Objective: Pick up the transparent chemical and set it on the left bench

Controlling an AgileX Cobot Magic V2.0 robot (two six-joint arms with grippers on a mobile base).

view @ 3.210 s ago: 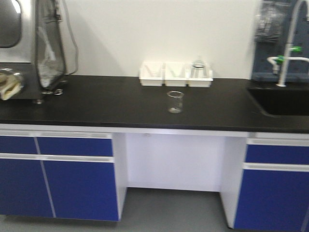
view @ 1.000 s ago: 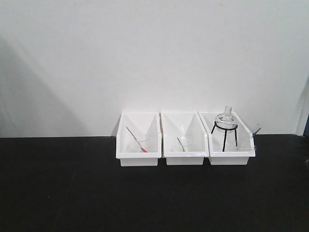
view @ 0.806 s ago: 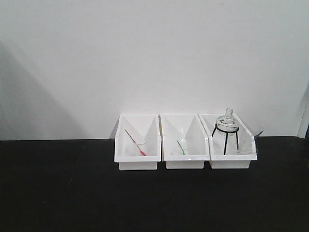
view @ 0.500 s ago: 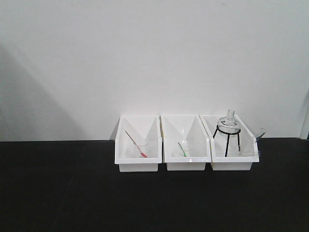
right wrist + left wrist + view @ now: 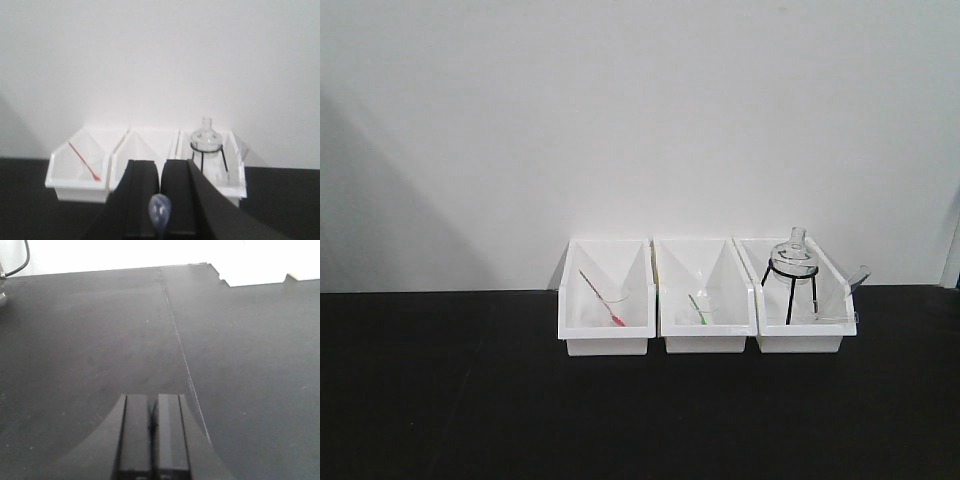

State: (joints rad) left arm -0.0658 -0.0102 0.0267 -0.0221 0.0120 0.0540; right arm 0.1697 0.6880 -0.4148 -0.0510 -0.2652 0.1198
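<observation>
My right jaws pinch the dropper, bins just ahead, while my left jaws hang closed, empty, over the desk.

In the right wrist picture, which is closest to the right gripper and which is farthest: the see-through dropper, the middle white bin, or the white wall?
1. The clear plastic dropper with the bluish-white bulb: pinched in the right gripper, at the bottom centre.
2. The middle white plastic bin: just beyond the fingertips, on the black bench.
3. The white wall: behind all the bins, farthest back.
</observation>
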